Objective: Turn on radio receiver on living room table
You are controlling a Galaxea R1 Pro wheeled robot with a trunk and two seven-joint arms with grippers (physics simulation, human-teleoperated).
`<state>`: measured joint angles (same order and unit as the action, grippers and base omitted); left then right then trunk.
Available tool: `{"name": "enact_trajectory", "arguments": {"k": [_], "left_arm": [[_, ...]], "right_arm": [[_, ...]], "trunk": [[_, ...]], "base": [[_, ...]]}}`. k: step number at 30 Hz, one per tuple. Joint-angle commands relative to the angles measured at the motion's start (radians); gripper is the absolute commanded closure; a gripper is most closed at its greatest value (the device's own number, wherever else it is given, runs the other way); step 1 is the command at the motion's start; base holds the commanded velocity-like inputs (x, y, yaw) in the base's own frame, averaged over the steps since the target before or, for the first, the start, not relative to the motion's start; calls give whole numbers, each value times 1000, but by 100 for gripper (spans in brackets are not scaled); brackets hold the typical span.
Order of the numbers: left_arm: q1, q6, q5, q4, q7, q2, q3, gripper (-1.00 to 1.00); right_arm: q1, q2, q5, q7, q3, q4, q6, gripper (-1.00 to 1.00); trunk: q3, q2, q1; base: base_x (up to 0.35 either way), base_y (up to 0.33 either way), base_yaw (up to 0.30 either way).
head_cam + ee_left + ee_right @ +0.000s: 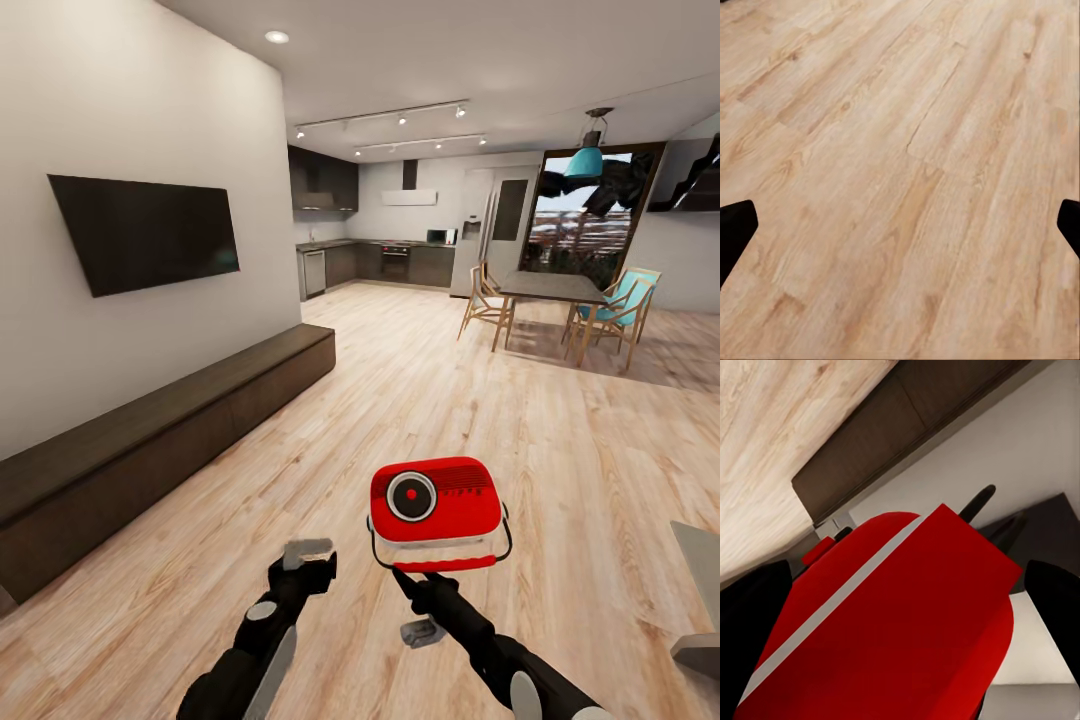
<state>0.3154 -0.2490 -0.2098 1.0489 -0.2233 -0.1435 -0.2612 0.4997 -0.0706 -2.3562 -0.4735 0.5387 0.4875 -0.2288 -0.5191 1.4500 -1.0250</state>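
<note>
The radio receiver, a glossy red rounded box with a white band, a round dial and a thin dark handle, hangs in the air over the wooden floor. My right gripper is shut on the red grip of its handle. In the right wrist view the radio's red body sits between the two dark fingers. My left gripper is open and holds nothing, to the left of the radio; its wrist view looks down at bare floor planks. A corner of the grey table shows at the right edge.
A long dark brown low bench cabinet runs along the left wall under a wall-mounted TV. Farther back on the right stands a dark dining table with wooden chairs, and a kitchen lies behind it. Open wooden floor stretches ahead.
</note>
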Motion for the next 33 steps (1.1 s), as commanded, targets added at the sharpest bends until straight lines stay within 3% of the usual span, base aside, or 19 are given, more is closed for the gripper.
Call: {"name": "enact_trajectory", "arguments": {"k": [1,3,5,9,12,15,20,23,24,28,33], "left_arm": [[3,-32,32,22,1,-10,-2,-100],[6,-95,82,57,1,-23,-4,-100],[43,-297,164,137,1,-31,-5,-100],[104,-475,185,161,1,-31,-9,-100],[153,-567,189,167,1,-31,-11,-100],[192,-594,189,167,2,-31,-12,-100],[304,-659,186,124,12,-31,-12,-100],[348,-668,177,60,49,-31,-12,-100],[362,-668,172,25,88,-31,-13,-100],[371,-664,169,-6,127,-31,-13,-100],[372,-660,170,-17,131,-31,-12,-100]], "right_arm": [[0,0,0,0,-1,0,0,100],[0,0,0,0,0,0,0,100],[0,0,0,0,0,-1,3,100],[0,0,0,0,1,-1,5,100],[0,0,0,0,1,-1,5,100],[0,0,0,0,1,-2,6,100],[0,0,0,0,16,-3,6,100],[0,0,0,2,68,-3,8,100],[0,1,0,6,109,-3,8,100],[0,2,0,2,175,-3,4,100],[0,2,0,-4,188,-2,-1,100]], "trunk": [[0,0,0],[0,0,0],[0,0,0],[0,0,0],[0,0,0],[0,0,0],[0,0,0],[0,0,0],[0,0,0],[0,0,0],[0,0,0]], "base": [[0,0,0],[0,0,0],[0,0,0],[0,0,0],[0,0,0],[0,0,0],[0,0,0],[0,0,0],[0,0,0],[0,0,0],[0,0,0]]}}
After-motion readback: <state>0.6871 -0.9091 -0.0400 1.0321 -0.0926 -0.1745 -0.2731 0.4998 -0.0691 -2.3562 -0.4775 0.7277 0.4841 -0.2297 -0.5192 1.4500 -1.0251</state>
